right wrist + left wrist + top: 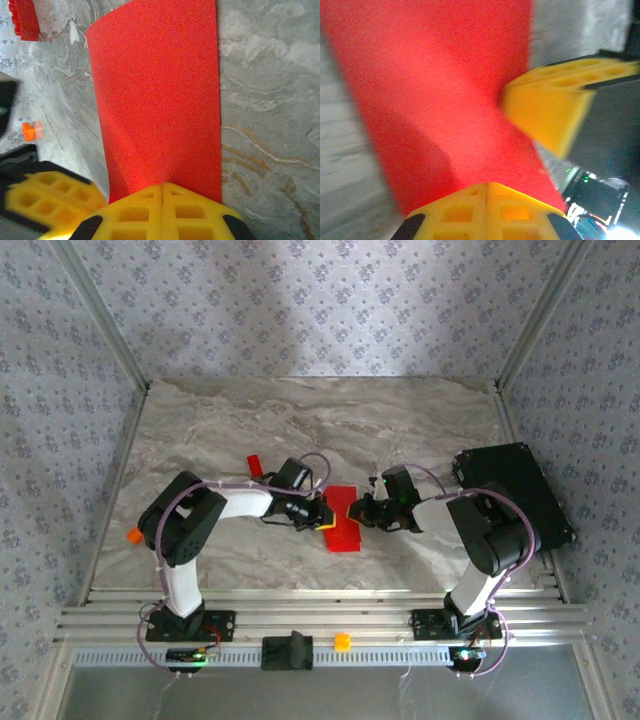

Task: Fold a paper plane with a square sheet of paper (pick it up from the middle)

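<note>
The square sheet of paper (pixel 341 520) is bright red and lies as a long rectangle on the marble table, between the two arms. My left gripper (pixel 323 512) is shut, its yellow tips at the sheet's left edge. My right gripper (pixel 362 510) is shut too, at the right edge. In the left wrist view the paper (pixel 440 90) spreads out from under the closed tips (pixel 487 184), and the right gripper's yellow fingers (pixel 547 107) touch its edge. In the right wrist view the paper (pixel 157 100) lies face-up under the closed tips (pixel 162 186); no paper shows in the seam.
A small red block (pixel 253 464) sits behind the left arm, also in the right wrist view (pixel 23 20). An orange block (pixel 133 535) lies near the table's left edge. A black box (pixel 512 490) stands at the right. Another orange block (pixel 343 641) rests on the front rail.
</note>
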Robot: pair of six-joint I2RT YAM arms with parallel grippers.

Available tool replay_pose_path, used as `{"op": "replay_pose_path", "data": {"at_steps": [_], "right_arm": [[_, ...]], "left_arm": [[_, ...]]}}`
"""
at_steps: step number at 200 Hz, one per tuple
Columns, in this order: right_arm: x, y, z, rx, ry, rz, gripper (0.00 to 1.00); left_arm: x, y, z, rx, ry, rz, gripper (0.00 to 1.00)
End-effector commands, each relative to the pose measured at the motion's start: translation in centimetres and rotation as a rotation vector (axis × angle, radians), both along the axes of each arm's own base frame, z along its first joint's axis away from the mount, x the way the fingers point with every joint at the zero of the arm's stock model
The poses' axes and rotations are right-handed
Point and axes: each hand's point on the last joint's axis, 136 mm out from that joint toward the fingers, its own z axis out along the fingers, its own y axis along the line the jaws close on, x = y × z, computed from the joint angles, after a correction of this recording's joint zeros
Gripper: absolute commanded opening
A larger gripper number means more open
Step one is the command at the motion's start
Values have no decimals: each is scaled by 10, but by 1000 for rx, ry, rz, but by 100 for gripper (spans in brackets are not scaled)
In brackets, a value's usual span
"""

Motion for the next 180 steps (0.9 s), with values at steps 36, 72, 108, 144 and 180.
{"op": "replay_pose_path", "data": {"at_steps": [36,72,108,144,180], "right_arm": [[-48,-50,-72,-251,223,-85,0],[-48,-51,-72,-251,223,-85,0],[-47,-50,-72,-250,219,-85,0],[-46,-50,-71,-249,219,-86,0],[-46,-49,-72,-248,220,-84,0]], "left_arm": [[-21,41,-32,106,16,-23,0],[-16,39,-4,55,-25,-14,0],[-10,7,37,-63,-97,-16,0],[-11,-13,32,-89,-75,-21,0],[-20,-5,5,-42,-35,-27,0]]}}
